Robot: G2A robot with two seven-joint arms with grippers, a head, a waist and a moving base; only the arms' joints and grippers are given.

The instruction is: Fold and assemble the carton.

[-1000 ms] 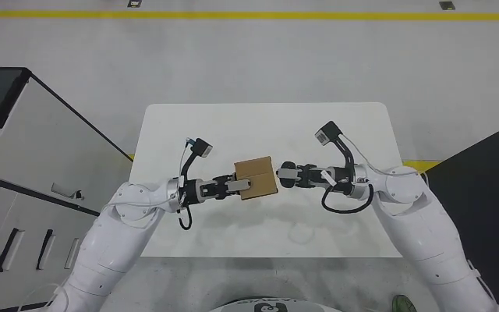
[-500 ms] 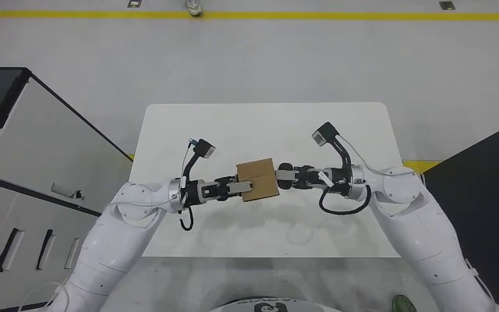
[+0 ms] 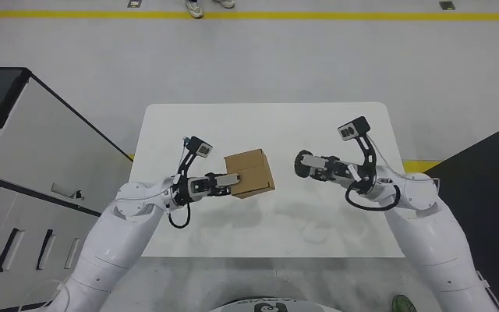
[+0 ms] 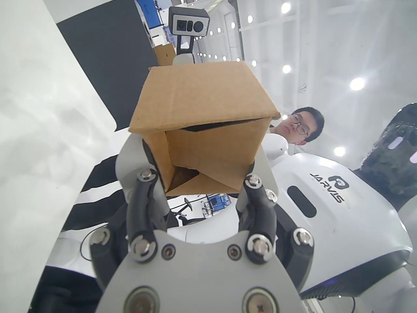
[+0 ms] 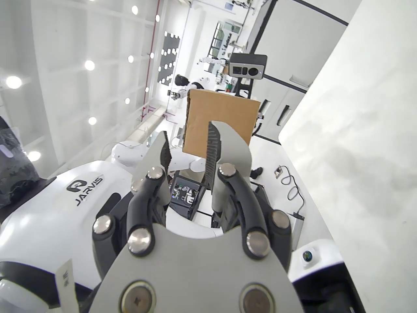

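Left wrist view: carton (image 4: 198, 125) clamped between left fingers (image 4: 265, 172)

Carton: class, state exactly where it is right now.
In the top view the carton is over the middle of the table, held by the left hand at its left end; the right hand is apart on its right.

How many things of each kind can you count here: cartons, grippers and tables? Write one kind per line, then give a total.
carton: 1
grippers: 2, the left gripper shut on the carton, the right gripper open and apart from it
table: 1
Total: 4
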